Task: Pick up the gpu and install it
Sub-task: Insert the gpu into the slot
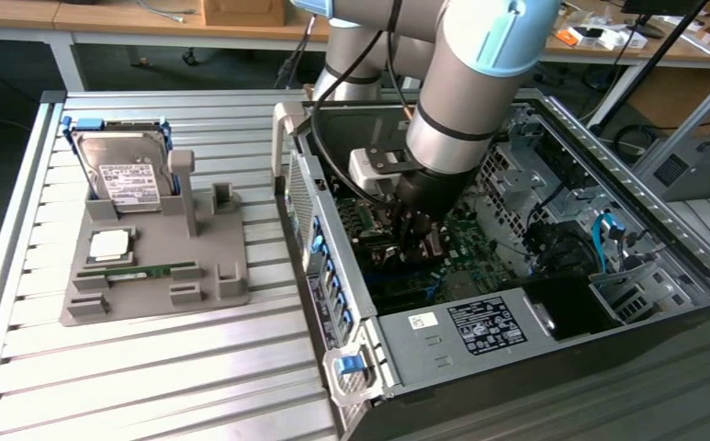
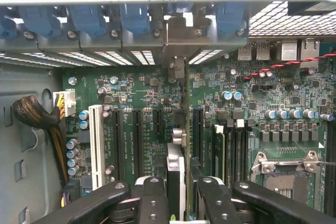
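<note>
Since the arm is already reaching down into the open computer case [image 1: 648, 230] at the centre right of the exterior view, the pick-up part looks finished and the install is under way. From the wrist view, the gripper [image 2: 181, 195] has its black fingers [image 2: 152, 198] pinching the gpu [image 2: 187, 129] edge-on at the lower middle of the frame. The card stands upright over the motherboard [image 2: 142, 98], running up the centre of the picture toward the rear wall, where its silver bracket [image 2: 181, 38] meets the slot openings beneath the blue retaining clips [image 2: 134, 19]. Whether the edge connector is fully seated in its black expansion slot I can't quite tell from here; it seems lined up with it, at least.

The card reads as a thin, dark green sliver with a bright metal end. Over at the left of the exterior view, the grey parts holder [image 1: 146, 276] holds a hard drive [image 1: 128, 184] and a memory stick [image 1: 146, 273].
</note>
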`<action>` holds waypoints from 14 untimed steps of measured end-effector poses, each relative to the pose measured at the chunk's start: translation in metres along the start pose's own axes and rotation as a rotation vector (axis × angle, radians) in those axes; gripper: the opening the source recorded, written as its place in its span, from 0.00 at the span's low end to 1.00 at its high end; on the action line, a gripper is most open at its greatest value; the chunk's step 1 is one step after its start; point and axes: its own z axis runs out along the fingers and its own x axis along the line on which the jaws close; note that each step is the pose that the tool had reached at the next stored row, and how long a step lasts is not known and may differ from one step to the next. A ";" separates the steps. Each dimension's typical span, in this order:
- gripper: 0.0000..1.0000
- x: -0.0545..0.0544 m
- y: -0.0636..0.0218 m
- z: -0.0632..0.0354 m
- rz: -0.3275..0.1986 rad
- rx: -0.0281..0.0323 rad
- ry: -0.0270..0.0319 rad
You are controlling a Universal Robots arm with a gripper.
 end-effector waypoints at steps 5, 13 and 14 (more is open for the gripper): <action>0.27 -0.003 -0.0005 0.0006 0.000 0.0007 0.0301; 0.27 -0.003 -0.0005 0.0008 0.000 0.0006 0.0304; 0.27 -0.003 -0.0005 0.0008 0.000 0.0006 0.0302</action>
